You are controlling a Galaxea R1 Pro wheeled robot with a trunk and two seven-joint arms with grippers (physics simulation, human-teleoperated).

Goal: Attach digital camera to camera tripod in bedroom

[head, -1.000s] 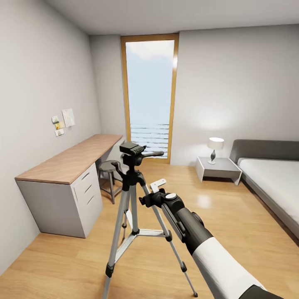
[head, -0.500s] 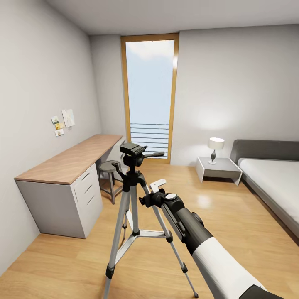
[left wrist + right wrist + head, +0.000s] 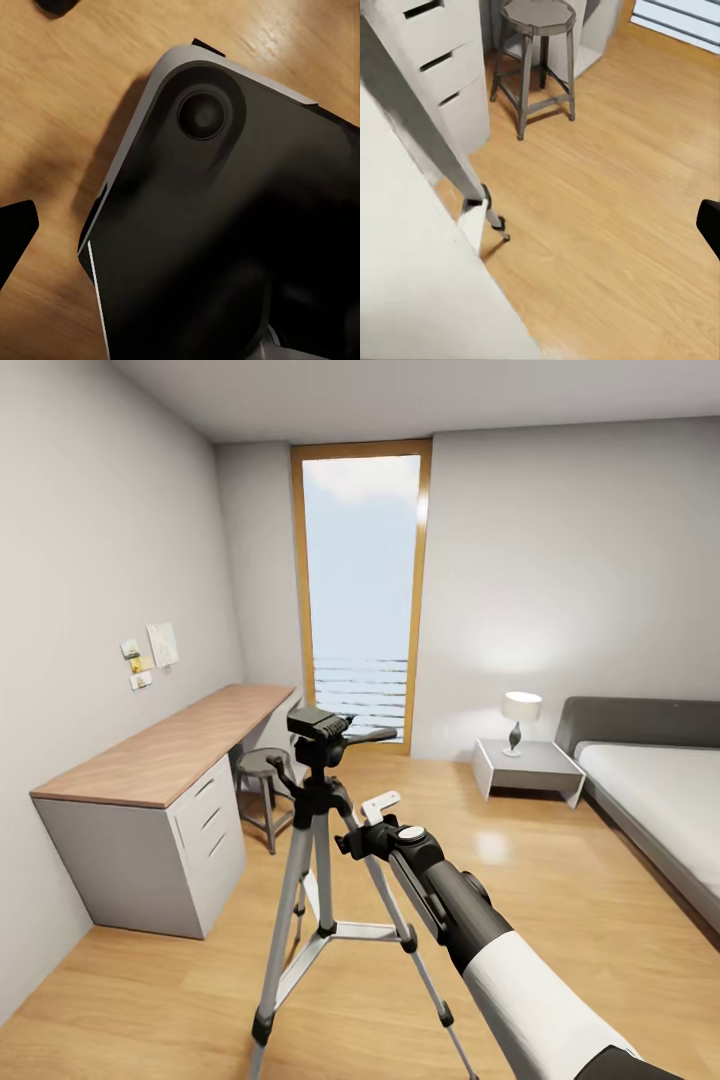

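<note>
The camera tripod (image 3: 318, 830) stands on the wood floor in the middle of the bedroom, with silver legs, black joints and a pan handle pointing right. A small boxy black block, which I take for the digital camera (image 3: 316, 721), sits on top of its head; I make out no red dot. My right gripper (image 3: 362, 822) hangs lower and to the right of it, beside the tripod's upper legs, apart from the camera, open and holding nothing. In the right wrist view one tripod leg (image 3: 427, 127) runs down to its foot, and a black fingertip (image 3: 709, 225) shows at the edge.
A long wood-topped desk (image 3: 170, 745) with drawers lines the left wall, with a round metal stool (image 3: 262, 765) beside it. A tall window is behind, a nightstand with a lamp (image 3: 520, 720) and a grey bed (image 3: 660, 790) to the right. My left gripper's fingertip (image 3: 15, 236) hangs by the robot's dark base (image 3: 225, 225).
The room and the tripod have shifted slightly in the picture, so the head camera has moved. The tripod and the black block on it keep their places relative to each other, but both have shifted slightly relative to my right arm.
</note>
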